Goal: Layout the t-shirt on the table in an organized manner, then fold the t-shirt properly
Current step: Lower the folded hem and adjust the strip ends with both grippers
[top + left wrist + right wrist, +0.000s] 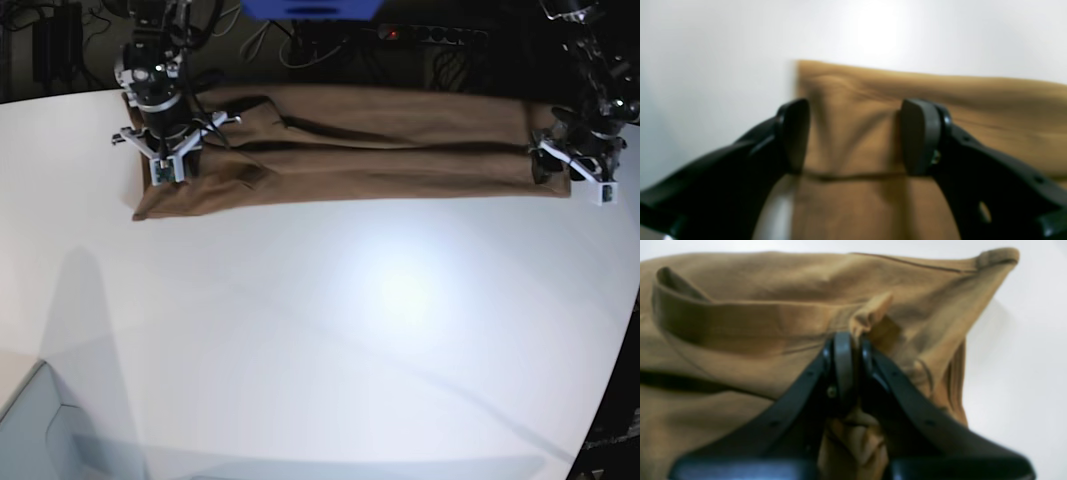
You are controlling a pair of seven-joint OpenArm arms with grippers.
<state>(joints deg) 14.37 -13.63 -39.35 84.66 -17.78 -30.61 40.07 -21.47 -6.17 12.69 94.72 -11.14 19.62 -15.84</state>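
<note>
The brown t-shirt (350, 150) lies as a long folded band along the far side of the white table (350, 330). My left gripper (857, 136) stands open over the band's end near a corner, with its fingers (920, 136) apart and the cloth (853, 110) lying loose between them. In the base view this gripper (572, 165) is at the shirt's right end. At the other end, my right gripper (853, 346) is shut on a pinched fold of the t-shirt (740, 323) beside a hem. In the base view it (165, 160) sits at the left end.
Cables and a power strip (430, 35) lie in the dark area behind the table. A blue object (310, 8) hangs at the top edge. The table's curved edge (622, 340) runs down the right side. A pale panel (40, 435) shows at the lower left.
</note>
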